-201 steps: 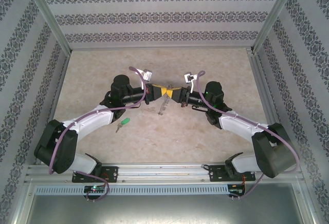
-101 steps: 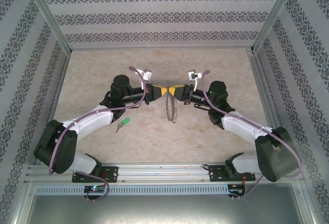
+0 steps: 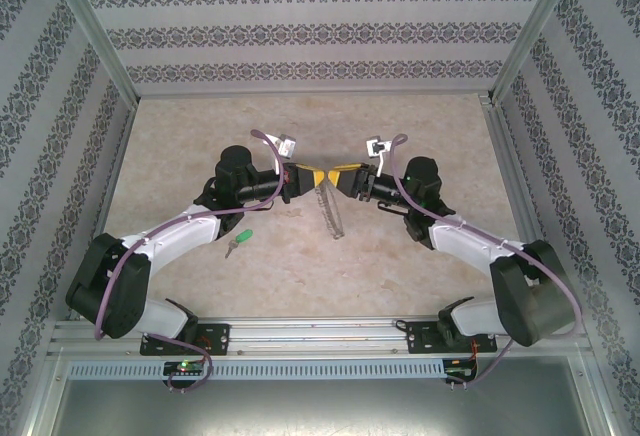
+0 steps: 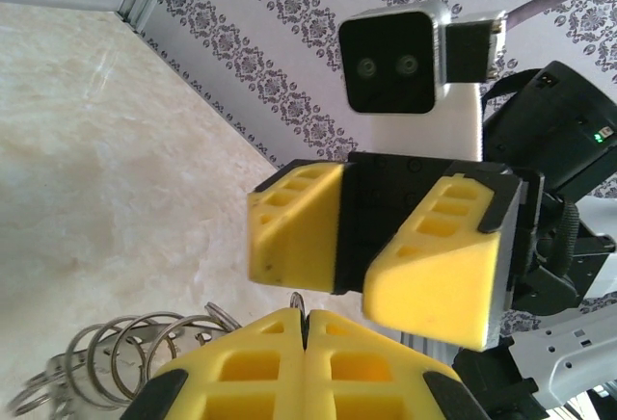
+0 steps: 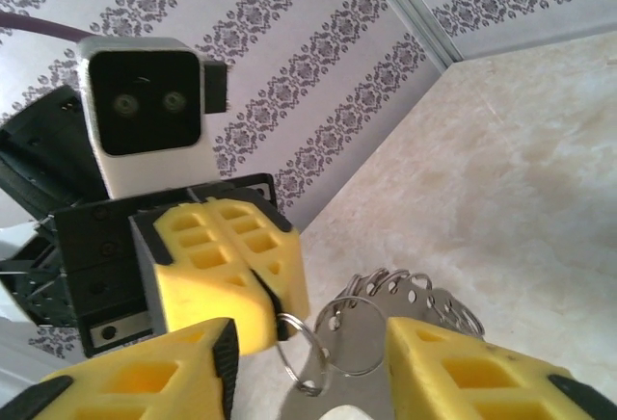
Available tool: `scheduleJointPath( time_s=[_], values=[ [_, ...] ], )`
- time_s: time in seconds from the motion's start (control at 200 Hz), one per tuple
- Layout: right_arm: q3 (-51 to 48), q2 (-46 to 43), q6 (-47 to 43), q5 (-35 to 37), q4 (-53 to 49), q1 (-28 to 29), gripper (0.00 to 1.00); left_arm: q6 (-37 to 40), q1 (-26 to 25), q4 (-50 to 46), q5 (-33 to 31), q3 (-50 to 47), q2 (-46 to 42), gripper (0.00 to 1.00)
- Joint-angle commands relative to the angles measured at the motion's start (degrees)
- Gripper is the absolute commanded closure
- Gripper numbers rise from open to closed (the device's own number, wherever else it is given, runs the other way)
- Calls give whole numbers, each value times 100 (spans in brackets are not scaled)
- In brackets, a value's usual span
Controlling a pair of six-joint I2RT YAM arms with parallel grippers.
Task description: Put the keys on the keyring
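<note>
Two grippers meet mid-frame: the left gripper [image 3: 308, 177] pinches the keyring [image 3: 331, 211] by its rim so it hangs free, while the right gripper [image 3: 337, 174] gapes wide beside it, likely about to close on the keyring again.

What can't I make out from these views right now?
Top view: the key is too small to show its hole.
Top view: keyring is thin and small; any opening unreadable.
Left wrist view: the left claw hides the keyring's pinched spot; bottom edge cuts its loops.
Right wrist view: bottom edge cuts the keyring.
</note>
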Motion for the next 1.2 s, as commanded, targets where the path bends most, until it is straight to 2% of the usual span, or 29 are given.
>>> scheduleJointPath(
  time_s=[0.0, 0.165, 0.31, 0.754, 0.859, 0.879, 0.944, 1.014, 1.084, 1.194],
  values=[
    [6, 94, 49, -74, 343, 62, 53, -42, -50, 203, 136, 70, -213, 100],
    [32, 158, 112, -185, 505, 110, 56, -43, -51, 202, 125, 68, -205, 100],
    [98, 187, 103, -276, 516, 167, 64, -43, -50, 222, 137, 66, -185, 100],
    [-23, 118, -34, -335, 435, 130, 100, -33, -51, 199, 80, 43, -212, 100],
    [-111, 52, -92, -335, 437, 55, 100, -18, -49, 48, -62, 43, -279, 100],
    [-123, 34, -121, -335, 437, 39, 100, 5, -49, -1, -104, 43, -293, 94],
    [-166, -19, -197, -367, 419, -14, 100, 94, -49, -151, -264, -18, -426, 61],
    [-203, -79, -278, -420, 419, -77, 100, 154, -45, -249, -481, -131, -586, 39],
    [-231, -120, -330, -447, 419, -109, 100, 173, -40, -295, -622, -229, -723, 29],
    [-224, -126, -320, -468, 443, -127, 100, 154, -40, -464, -716, -235, -832, 25]
  ],
)
